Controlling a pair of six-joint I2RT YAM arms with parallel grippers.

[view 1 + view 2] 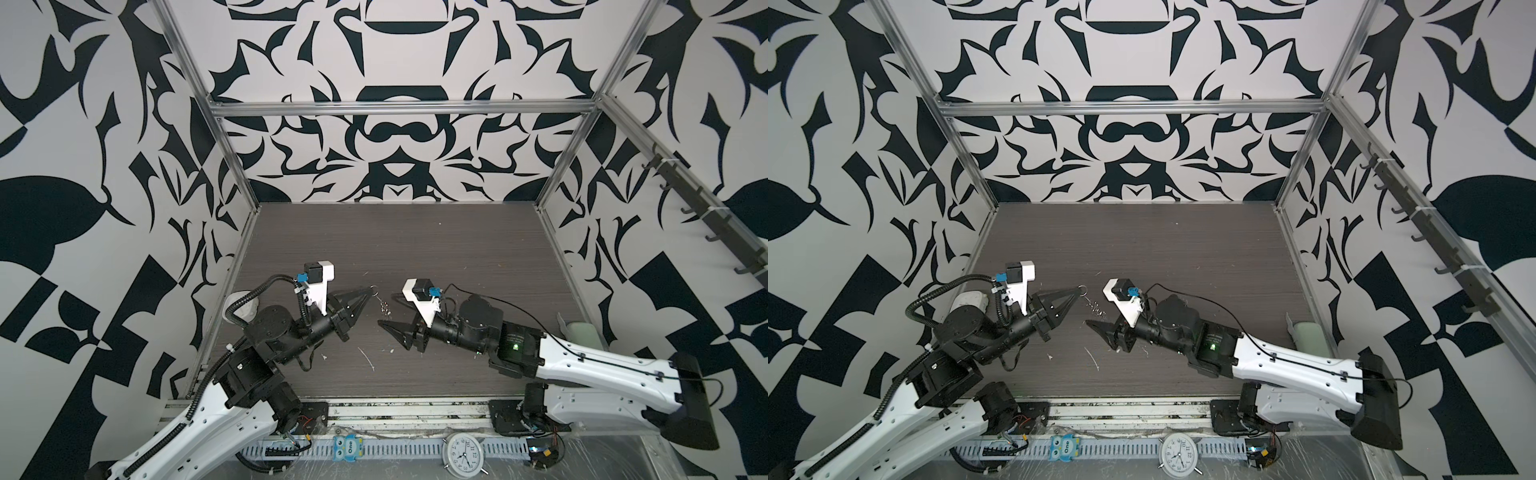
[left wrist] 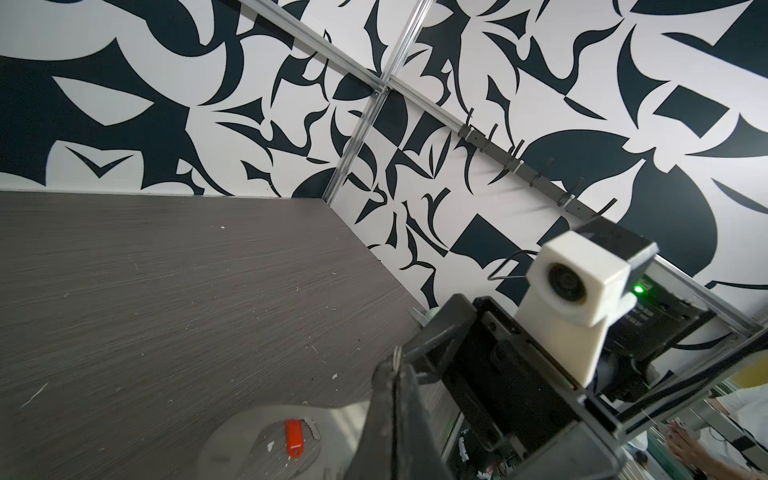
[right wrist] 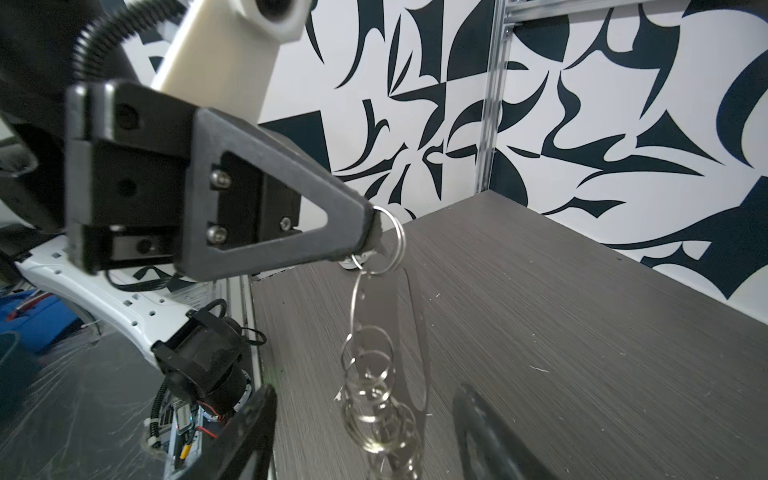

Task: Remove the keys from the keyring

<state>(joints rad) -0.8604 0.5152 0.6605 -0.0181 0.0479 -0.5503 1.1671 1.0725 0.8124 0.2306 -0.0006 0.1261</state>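
A: Where's the keyring [image 3: 376, 374]?
B: Hanging over the surface [image 3: 582, 332], its top ring pinched in the left jaws, which are pressed together on it.
A: And the right jaws?
B: Spread, one on either side of the keyring's low end, apart from it.
A: What else?
B: A red-tagged key [image 2: 294, 438] lying on the table.

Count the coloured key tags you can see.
1. A red tag lies beside its key on the table, in the left wrist view. Others may be hidden.
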